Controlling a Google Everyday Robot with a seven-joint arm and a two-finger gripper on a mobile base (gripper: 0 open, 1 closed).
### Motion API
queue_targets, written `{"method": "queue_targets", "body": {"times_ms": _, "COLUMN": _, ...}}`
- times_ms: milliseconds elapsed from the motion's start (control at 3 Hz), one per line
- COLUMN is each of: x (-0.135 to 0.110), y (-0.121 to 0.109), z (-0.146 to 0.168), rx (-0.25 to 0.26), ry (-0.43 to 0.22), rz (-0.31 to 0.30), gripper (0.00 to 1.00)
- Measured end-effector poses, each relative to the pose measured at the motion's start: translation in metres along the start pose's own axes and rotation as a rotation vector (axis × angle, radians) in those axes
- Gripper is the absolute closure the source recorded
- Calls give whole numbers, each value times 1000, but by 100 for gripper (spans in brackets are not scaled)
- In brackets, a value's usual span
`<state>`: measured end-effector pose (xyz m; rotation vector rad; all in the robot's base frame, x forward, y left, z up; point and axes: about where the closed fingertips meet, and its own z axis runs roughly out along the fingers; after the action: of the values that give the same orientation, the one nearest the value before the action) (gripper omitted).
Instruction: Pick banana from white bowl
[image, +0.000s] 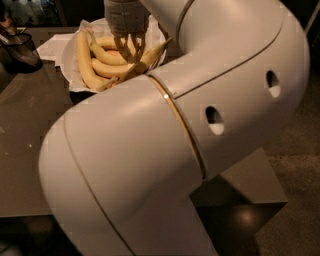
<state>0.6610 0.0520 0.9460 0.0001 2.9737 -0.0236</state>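
The white bowl (68, 70), lined with crumpled white paper, sits at the far end of the dark table. Several yellow bananas (107, 67) lie in it; one long banana (84, 62) runs along the left side and another (148, 54) slants up to the right. My gripper (129, 54) hangs straight down from the top edge into the bowl, right at the middle of the banana pile. My own large white arm (190, 130) fills most of the view and hides the bowl's right and near parts.
A dark mesh basket (20, 50) stands at the far left of the table (30, 130). White paper sheets (52, 45) lie between it and the bowl. The table's right end (260, 185) drops off to a dark floor.
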Motion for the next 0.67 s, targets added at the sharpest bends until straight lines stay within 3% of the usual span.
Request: {"method": "queue_targets", "body": {"times_ms": 667, "x": 0, "y": -1, "z": 0, "rx": 2, "ry": -1, "rz": 3, "gripper": 36}}
